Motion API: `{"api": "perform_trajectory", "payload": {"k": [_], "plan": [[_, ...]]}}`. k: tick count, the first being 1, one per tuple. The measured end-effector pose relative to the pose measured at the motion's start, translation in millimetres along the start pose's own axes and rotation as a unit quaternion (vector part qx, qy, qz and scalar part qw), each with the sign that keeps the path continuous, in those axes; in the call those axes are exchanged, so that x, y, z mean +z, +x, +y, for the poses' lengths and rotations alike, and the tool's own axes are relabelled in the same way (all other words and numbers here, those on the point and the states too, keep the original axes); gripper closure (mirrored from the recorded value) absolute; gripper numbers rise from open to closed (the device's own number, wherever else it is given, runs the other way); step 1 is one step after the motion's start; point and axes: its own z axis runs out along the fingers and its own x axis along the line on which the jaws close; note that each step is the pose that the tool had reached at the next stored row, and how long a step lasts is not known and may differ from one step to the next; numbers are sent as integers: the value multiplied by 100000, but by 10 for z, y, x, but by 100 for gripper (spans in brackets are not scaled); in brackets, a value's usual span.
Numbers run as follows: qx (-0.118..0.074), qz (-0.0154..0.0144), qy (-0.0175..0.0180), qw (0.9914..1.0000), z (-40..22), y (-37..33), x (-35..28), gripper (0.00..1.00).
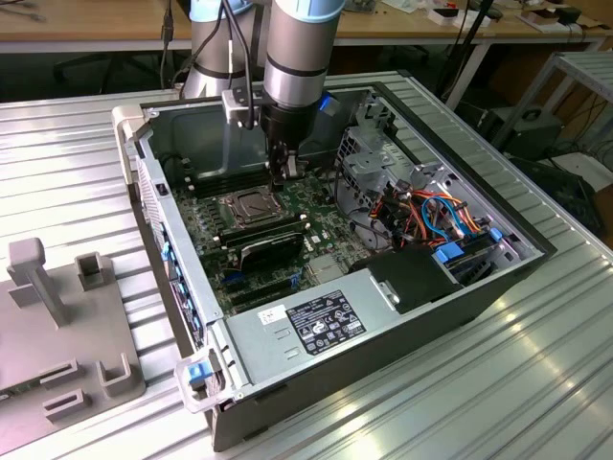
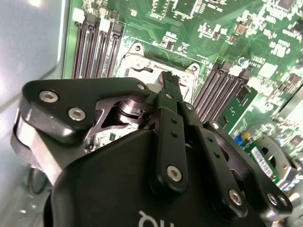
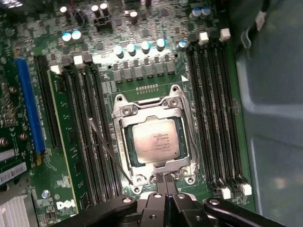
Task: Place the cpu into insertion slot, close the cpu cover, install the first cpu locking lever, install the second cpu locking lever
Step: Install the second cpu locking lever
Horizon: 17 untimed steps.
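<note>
In the first wrist view the cpu (image 3: 155, 142), a silvery square chip, lies flat in the insertion slot (image 3: 185, 142). The cpu cover (image 3: 150, 109), a silver frame, lies down around it. A thin metal locking lever (image 3: 106, 150) slants away from the socket's corner across the black memory slots. My gripper (image 3: 165, 184) hovers just off the socket's edge, fingers pressed together with nothing between them. In the second wrist view the gripper (image 2: 169, 81) covers part of the socket (image 2: 142, 64). In the exterior view the gripper (image 1: 284, 172) hangs above the far side of the socket (image 1: 251, 207).
Long black memory slots (image 3: 215, 123) flank the socket, and a blue card slot (image 3: 29, 104) runs further out. The open case holds a power supply (image 1: 306, 321), a drive cage (image 1: 369, 158) and coloured cables (image 1: 431, 216). A grey fixture (image 1: 57, 316) sits on the table at the exterior view's left.
</note>
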Motion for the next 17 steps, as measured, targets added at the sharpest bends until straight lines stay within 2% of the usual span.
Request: {"api": "perform_trajectory", "payload": {"k": [2, 3, 17], "plan": [[-1750, -57, -36, 99985, 0, 0, 2, 89], [-1931, -57, -45, 99981, 0, 0, 2, 89], [-2049, -64, -49, 99979, 0, 0, 2, 89]]}}
